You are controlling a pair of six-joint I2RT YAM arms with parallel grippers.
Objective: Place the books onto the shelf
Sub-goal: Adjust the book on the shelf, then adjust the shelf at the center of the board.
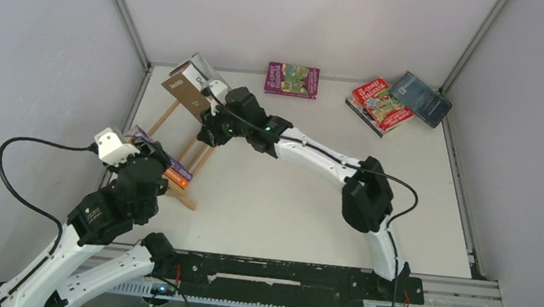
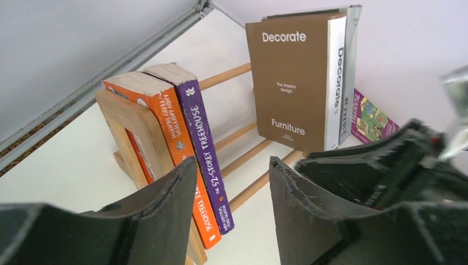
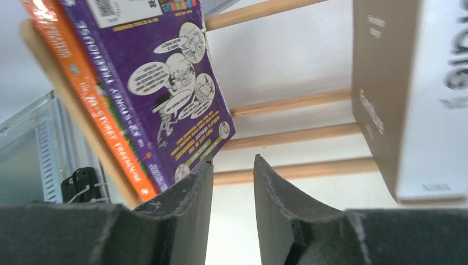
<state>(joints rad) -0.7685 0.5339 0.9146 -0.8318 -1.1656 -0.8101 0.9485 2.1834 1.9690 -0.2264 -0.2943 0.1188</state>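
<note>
Shelf part filled; both tools parted, holding nothing.

Shelf (image 2: 129, 118) on the table (image 1: 309, 203): orange book (image 2: 165, 138) and purple Treehouse book (image 2: 201, 132) lean together at its near end frame; brown book (image 2: 292, 83) stands upright at its far end, grey-white book (image 2: 352, 55) pressed behind it. Left tool (image 2: 232, 171) hovers just off the shelf's near end, jaws apart, nothing between. Right tool (image 3: 232, 165) faces the shelf's rails between the two pairs, jaws slightly apart, empty; one finger may touch the purple Treehouse book, hard to tell. Well away from the shelf, flat on the table: purple paperback (image 1: 291, 79), red paperback (image 1: 381, 104), dark blue book (image 1: 421, 98).
</note>
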